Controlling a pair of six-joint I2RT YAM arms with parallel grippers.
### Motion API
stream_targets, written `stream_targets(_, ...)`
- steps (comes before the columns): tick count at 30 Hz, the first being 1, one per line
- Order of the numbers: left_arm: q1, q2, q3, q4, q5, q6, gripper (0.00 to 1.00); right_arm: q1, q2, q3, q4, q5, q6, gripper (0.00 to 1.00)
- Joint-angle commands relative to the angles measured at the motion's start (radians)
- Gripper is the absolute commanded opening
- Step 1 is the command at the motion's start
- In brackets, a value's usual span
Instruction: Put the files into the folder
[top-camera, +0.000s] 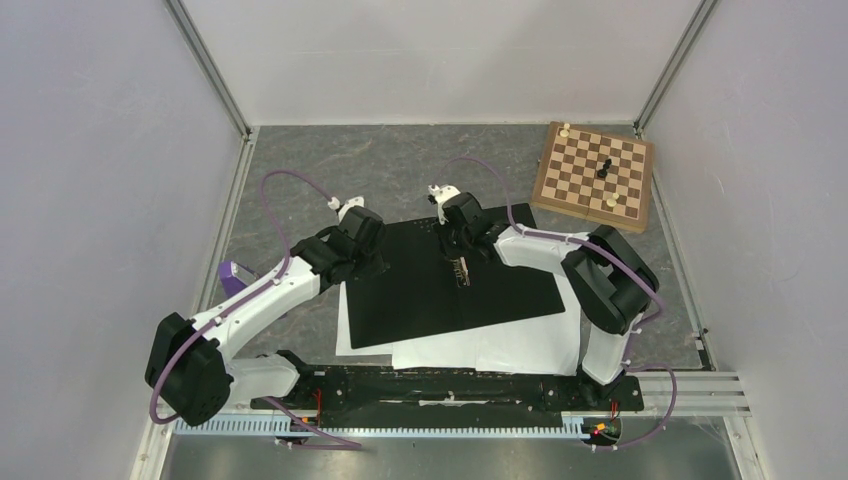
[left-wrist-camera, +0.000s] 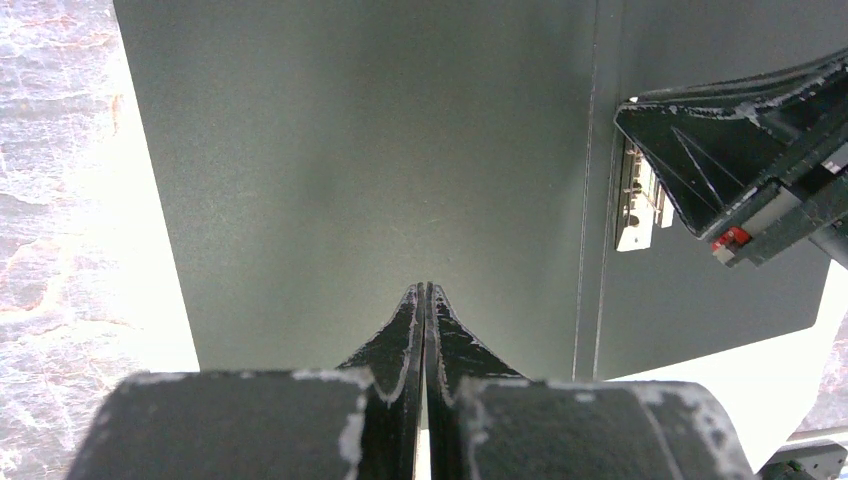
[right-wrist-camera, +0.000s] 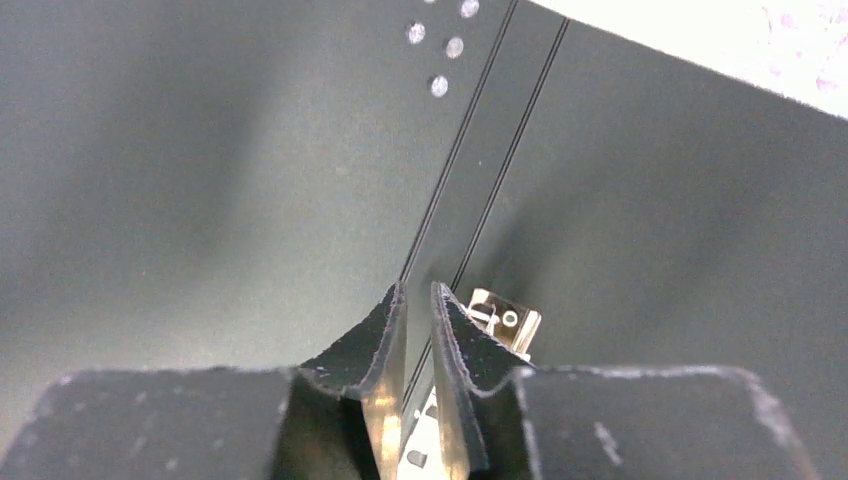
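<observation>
Left pincer (left-wrist-camera: 427, 290): fingers pressed together, nothing between them, tips low over the left leaf of the folder, probably to pin that leaf flat. Right pincer (right-wrist-camera: 418, 290): fingers nearly together with a slim gap, set over the spine creases with part of the small silver metal clip (right-wrist-camera: 505, 320) showing in the gap. Whether the clip is pinched or only straddled cannot be told; the position suggests the clip is being worked so that sheets can go under it. Thin flat folder (top-camera: 430, 285): spread open, black inner faces up, at the middle of the counter between the two arms. Files, plain white rectangular paper sheets (top-camera: 500, 350): not yet inside, lying beneath the folder, their margins showing past its left and near edges. They would need drawing out from under it before they can be filed. Grey marbled counter (top-camera: 400, 160): carries everything listed. Wooden chequered chessboard (top-camera: 570, 170): far right corner, a few pieces on it, well apart from the work.
</observation>
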Motion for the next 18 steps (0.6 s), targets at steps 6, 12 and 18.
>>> stream_targets(6, 0.005, 0.012, 0.047, 0.014, 0.006, 0.038, 0.02, -0.003, 0.056, 0.148, -0.029, 0.036, -0.062, 0.23)
stream_targets(12, 0.006, 0.007, 0.048, 0.013, 0.004, 0.04, 0.02, 0.0, 0.026, 0.197, -0.091, 0.055, -0.075, 0.29)
stream_targets(18, 0.008, -0.003, 0.043, 0.011, 0.005, 0.035, 0.02, 0.004, -0.061, 0.143, -0.231, 0.256, -0.023, 0.38)
